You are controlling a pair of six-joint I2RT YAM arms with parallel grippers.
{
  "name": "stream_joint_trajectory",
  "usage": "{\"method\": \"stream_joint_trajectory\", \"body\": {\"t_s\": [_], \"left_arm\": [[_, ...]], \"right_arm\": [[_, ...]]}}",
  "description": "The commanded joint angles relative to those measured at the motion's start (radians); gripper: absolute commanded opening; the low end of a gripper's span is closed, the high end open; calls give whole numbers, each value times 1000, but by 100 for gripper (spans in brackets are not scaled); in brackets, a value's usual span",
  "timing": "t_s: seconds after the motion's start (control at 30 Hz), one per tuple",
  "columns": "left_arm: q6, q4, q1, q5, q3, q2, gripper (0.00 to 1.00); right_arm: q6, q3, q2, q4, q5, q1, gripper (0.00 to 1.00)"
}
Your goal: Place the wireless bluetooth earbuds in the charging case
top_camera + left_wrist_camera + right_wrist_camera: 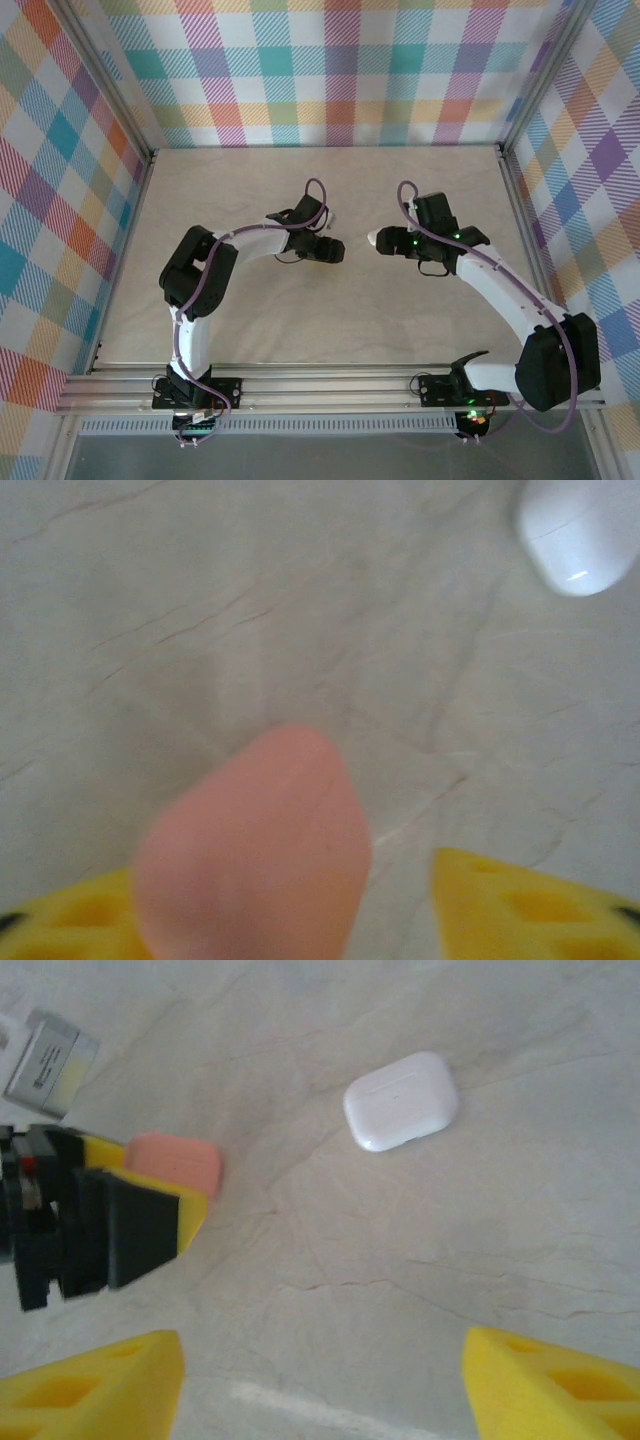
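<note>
While the left gripper (300, 905) and right gripper (325, 1385) stand spread wide, gripping nothing, the white case (401, 1100) lies closed and rounded; the pink case (255, 850) is blurred, its bottom cut off.

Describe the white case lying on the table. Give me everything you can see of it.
The white case is a small, pebble-like box with rounded corners, of smooth, glossy plastic as it looks. A faint seam runs along one long side, and the lid is shut. It lies flat on the pale, veined tabletop, slightly skewed in the right wrist view. Only the table touches it. The pink case lies well apart from it, and the open right pincer hangs short of it.
</note>
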Motion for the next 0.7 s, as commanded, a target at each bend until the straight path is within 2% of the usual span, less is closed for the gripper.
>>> {"method": "stream_joint_trajectory", "body": {"t_s": [0.0, 0.07, 0.17, 0.23, 0.4, 0.6, 0.67], "left_arm": [[32, -91, -13, -103, 23, -30, 100], [57, -118, -11, -138, 30, -65, 100], [90, -147, -7, -180, 37, -130, 100], [107, -154, 7, -202, 35, -177, 100], [159, -123, 73, -282, -51, -318, 100], [259, 152, 225, -312, -351, -537, 100], [321, 256, 255, -383, -467, -603, 100]], "right_arm": [[-35, -38, -50, 62, 131, -23, 88], [-45, -69, -69, 108, 239, -40, 100], [-89, -143, -85, 232, 400, -63, 100], [-122, -198, -81, 333, 455, -92, 100], [-269, -317, -43, 592, 454, -153, 100], [-311, -436, 68, 924, 391, -240, 100], [-333, -481, 103, 1066, 366, -250, 100]]}}
